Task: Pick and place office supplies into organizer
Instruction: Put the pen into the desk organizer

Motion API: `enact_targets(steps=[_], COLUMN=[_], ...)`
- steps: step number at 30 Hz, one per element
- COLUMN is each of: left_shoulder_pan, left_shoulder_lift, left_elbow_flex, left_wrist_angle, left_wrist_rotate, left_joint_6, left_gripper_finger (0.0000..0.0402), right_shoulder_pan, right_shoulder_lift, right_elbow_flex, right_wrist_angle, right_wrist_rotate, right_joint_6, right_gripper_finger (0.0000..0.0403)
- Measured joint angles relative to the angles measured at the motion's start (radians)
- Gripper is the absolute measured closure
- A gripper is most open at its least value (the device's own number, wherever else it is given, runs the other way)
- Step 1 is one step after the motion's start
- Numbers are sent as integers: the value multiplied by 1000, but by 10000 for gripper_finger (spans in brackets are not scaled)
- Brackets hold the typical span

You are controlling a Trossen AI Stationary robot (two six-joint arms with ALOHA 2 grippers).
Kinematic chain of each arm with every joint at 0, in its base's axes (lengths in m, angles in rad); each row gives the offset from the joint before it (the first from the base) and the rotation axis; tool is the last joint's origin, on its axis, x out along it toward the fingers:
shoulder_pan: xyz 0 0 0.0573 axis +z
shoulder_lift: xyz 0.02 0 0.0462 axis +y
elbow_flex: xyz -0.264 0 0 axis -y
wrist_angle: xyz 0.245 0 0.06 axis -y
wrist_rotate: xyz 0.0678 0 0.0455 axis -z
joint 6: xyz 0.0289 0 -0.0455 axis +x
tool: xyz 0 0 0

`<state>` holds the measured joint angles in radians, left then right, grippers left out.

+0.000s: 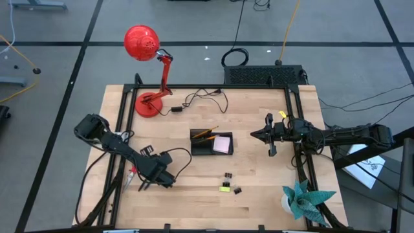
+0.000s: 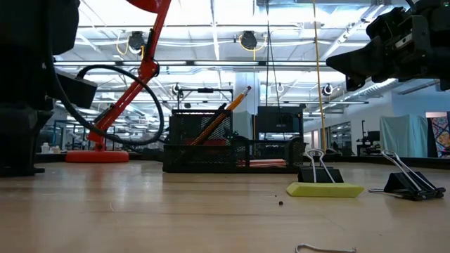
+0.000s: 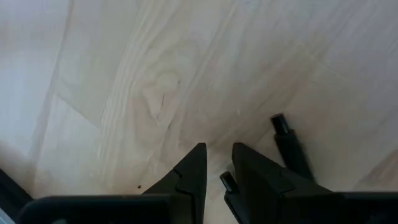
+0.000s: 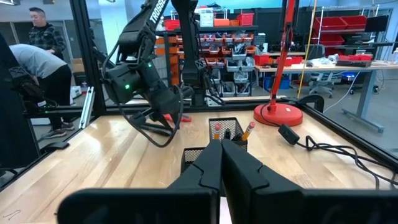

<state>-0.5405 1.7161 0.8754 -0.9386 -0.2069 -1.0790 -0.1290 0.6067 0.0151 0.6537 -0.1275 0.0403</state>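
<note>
My left gripper point(image 1: 146, 186) points down at the table's near left, just above the wood, its fingers a narrow gap apart point(image 3: 217, 154). A black pen's end point(image 3: 227, 181) shows in that gap, and a second black pen point(image 3: 288, 144) lies flat beside the fingers. Red-handled scissors point(image 1: 132, 173) lie next to the gripper. The black organizer point(image 1: 210, 142) stands mid-table with orange pencils point(image 2: 228, 112) leaning in its upright compartment and a pink sticky-note pad point(image 1: 222, 144) in its low section. My right gripper point(image 1: 257, 134) hangs shut and level to the organizer's right. My left gripper comes from above with its fingers point(image 3: 261, 171) on either side of the black pen's end. Whether they touch the pen I cannot tell; the fingers hide the rest of it.
Two black binder clips point(image 1: 228, 176) point(image 1: 237, 190) and a yellow-green piece point(image 1: 224, 188) lie near the front edge. A red desk lamp point(image 1: 149, 103) and its cable stand at the back left, a teal paper plant point(image 1: 304, 199) at the near right. People point(image 4: 37, 56) are beyond the table.
</note>
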Motion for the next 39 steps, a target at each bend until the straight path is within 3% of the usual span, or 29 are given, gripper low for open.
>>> enact_targets(steps=[8,12,19,23,31,39], left_shoulder_pan=[-48,-79,-99,-96,-98,-108], left_shoulder_lift=[6,7,7,7,6,5], left_elbow_flex=[56,83,107,133,251,273], left_wrist_angle=[50,149,207,123,-89,100], left_wrist_rotate=[63,105,48,25,211,288], left_joint_6=[2,55,122,256,501,549], left_gripper_finger=[309,309,309,309,309,309], right_shoulder_pan=[0,0,0,0,0,0], right_shoulder_lift=[0,0,0,0,0,0], right_elbow_flex=[0,0,0,0,0,0], right_wrist_angle=[0,0,0,0,0,0], right_wrist_rotate=[0,0,0,0,0,0], right_joint_6=[0,0,0,0,0,1], right_gripper_finger=[399,399,399,399,399,399])
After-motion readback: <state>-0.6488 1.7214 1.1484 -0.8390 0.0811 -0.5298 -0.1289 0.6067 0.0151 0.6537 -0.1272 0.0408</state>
